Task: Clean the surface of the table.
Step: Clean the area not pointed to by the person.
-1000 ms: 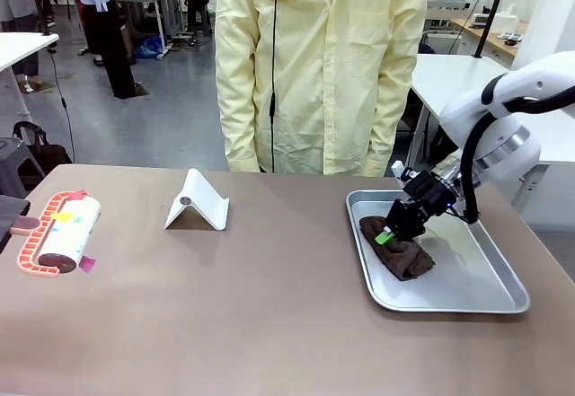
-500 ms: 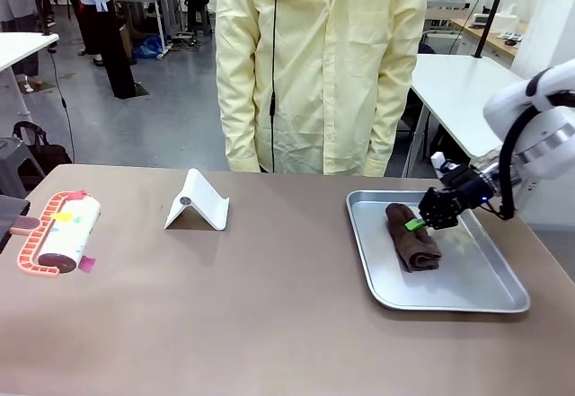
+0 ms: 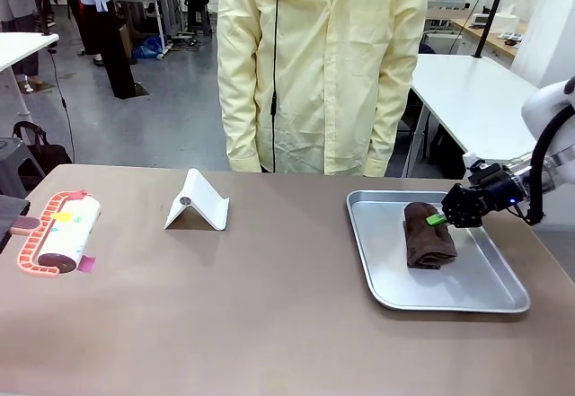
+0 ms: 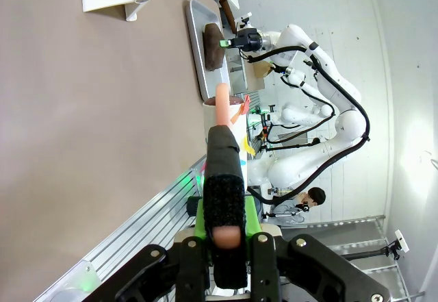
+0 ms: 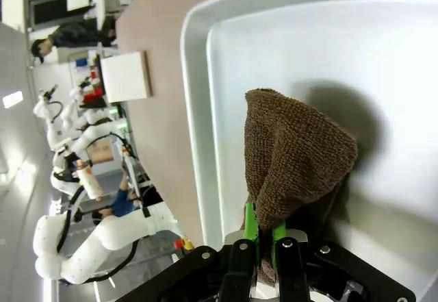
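- Now, your right gripper (image 3: 442, 219) is pinched tight on one end of a dark brown terry towel (image 3: 429, 239), rolled into a short log. The right wrist view shows its green pads (image 5: 250, 221) nipping a fold of the cloth with no gap between them.
- That towel lies inside a shallow rectangular steel tray (image 3: 490, 293). Its long axis runs from your side toward the far edge, and the gripped end is the far one.
- Your left gripper (image 4: 226, 223) is clamped on the black-sleeved pink handle of a white lint roller (image 3: 70, 234), which rests in an orange cradle.
- Beneath it all, the wide taupe-brown table (image 3: 269, 324) stretches its long axis left to right across the front view. The roller is at its left end and the tray at its right end, well apart.
- A white folded stand (image 3: 198, 203) sits upright between them, nearer the far edge.
- A person in a pale yellow coat (image 3: 323, 64) stands at that far long edge, facing you.
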Motion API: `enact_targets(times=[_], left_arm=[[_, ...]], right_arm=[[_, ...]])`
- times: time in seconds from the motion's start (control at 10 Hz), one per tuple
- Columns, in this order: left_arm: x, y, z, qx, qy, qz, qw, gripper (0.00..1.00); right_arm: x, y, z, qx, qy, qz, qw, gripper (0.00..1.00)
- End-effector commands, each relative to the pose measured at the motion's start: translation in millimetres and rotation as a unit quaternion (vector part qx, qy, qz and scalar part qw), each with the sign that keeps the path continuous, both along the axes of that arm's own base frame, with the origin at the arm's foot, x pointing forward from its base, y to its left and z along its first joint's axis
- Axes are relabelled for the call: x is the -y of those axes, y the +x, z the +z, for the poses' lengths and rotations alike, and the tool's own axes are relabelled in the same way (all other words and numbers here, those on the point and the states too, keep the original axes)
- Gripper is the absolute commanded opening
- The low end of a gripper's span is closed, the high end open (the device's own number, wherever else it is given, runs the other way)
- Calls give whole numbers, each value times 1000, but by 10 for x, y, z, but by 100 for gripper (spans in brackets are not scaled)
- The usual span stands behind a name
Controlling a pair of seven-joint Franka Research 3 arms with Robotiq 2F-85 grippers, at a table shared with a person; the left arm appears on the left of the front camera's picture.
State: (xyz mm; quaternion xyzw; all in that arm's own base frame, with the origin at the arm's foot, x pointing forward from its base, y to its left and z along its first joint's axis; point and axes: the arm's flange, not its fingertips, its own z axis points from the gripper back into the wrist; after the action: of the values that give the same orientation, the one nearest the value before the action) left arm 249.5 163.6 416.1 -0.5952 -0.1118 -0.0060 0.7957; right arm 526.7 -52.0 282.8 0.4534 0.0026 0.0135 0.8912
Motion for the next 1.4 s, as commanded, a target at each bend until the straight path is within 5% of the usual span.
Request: enact_targets(times=[0.0, 0.4, 0.6, 1.0, 1.3], left_arm=[[-1, -8, 18, 2, -2, -1, 1000, 22], [-1, -8, 18, 2, -2, -1, 1000, 22], [-1, -8, 18, 2, -2, -1, 1000, 22], [-1, -8, 18, 2, -2, -1, 1000, 22], [-1, -8, 18, 2, -2, -1, 1000, 22]], right_arm=[[80, -212, 89, 38, 83, 18, 996, 8], [466, -681, 371, 109, 303, 117, 939, 8], [604, -889, 458, 111, 367, 152, 911, 8], [650, -1315, 609, 106, 355, 128, 920, 8], [681, -1175, 527, 97, 368, 135, 915, 8]])
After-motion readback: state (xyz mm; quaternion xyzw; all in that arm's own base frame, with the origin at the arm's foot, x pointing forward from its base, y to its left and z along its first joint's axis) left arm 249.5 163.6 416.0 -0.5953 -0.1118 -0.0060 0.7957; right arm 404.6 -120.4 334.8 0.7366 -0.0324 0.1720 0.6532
